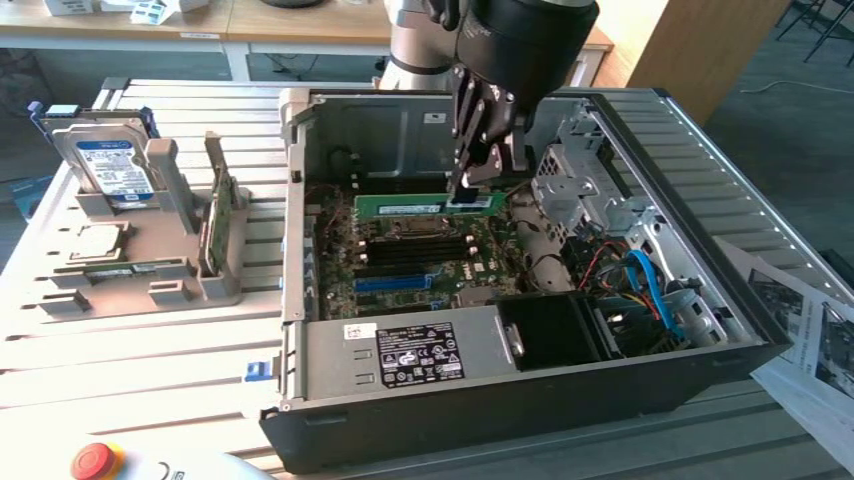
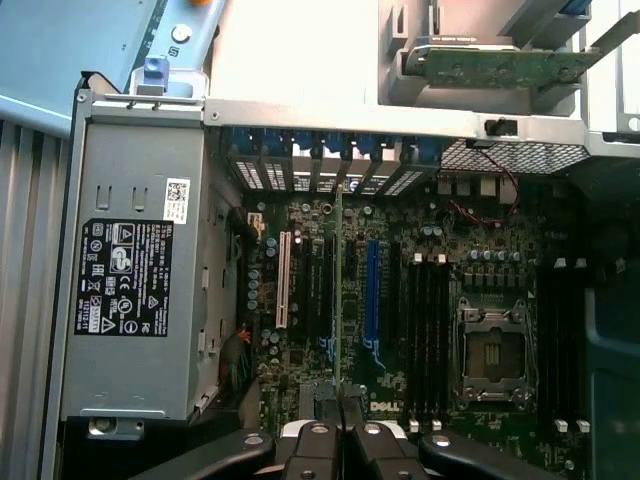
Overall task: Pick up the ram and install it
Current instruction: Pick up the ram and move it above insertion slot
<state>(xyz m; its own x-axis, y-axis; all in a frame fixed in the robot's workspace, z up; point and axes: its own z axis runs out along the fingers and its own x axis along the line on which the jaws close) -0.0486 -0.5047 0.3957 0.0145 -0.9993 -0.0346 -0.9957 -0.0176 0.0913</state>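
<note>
One hand (image 1: 470,198) clamps the ram (image 1: 400,207), perhaps just above the motherboard (image 1: 414,265); slatted metal table (image 1: 134,340), wooden desks (image 1: 307,22) behind.

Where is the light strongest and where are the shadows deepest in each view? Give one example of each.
Exterior view: daylight washes the slatted table pale; the ram, gripped by the tool, is clearly lit, while the black shroud sinks into shadow. Wrist view: the surface beyond the case rim is washed out; the motherboard lies dim.
</note>
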